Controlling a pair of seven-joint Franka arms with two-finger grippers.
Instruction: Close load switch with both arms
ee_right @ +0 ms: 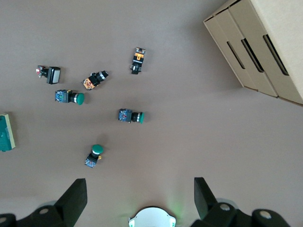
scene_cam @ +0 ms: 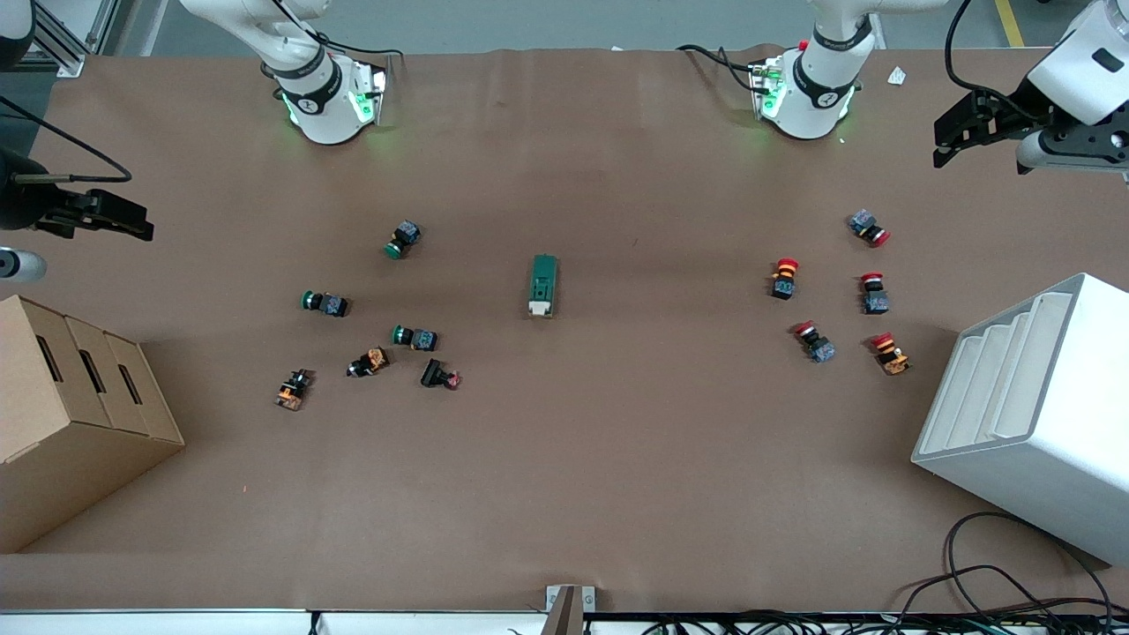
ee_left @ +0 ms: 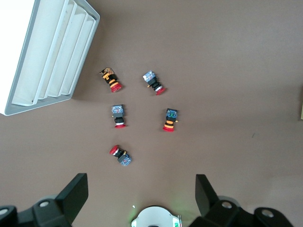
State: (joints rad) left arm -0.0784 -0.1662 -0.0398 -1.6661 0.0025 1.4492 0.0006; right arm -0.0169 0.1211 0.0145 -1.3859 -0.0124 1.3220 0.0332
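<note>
The load switch [scene_cam: 542,285], a dark-green block with a cream piece at its end nearer the front camera, lies flat on the brown table [scene_cam: 564,476], midway between the two arms' ends. Its edge also shows in the right wrist view [ee_right: 4,133]. My left gripper [scene_cam: 942,145] hangs open and empty, high over the left arm's end of the table. In its wrist view [ee_left: 141,196] the fingers [ee_left: 75,194] stand wide apart. My right gripper [scene_cam: 141,222] hangs open and empty over the right arm's end. Its wrist view [ee_right: 139,198] shows spread fingers [ee_right: 75,198]. Both are far from the switch.
Several green and orange push buttons [scene_cam: 414,337] lie toward the right arm's end, and several red ones [scene_cam: 873,293] toward the left arm's end. A cardboard box [scene_cam: 71,414] stands at the right arm's end. A white slotted rack [scene_cam: 1032,414] stands at the left arm's end.
</note>
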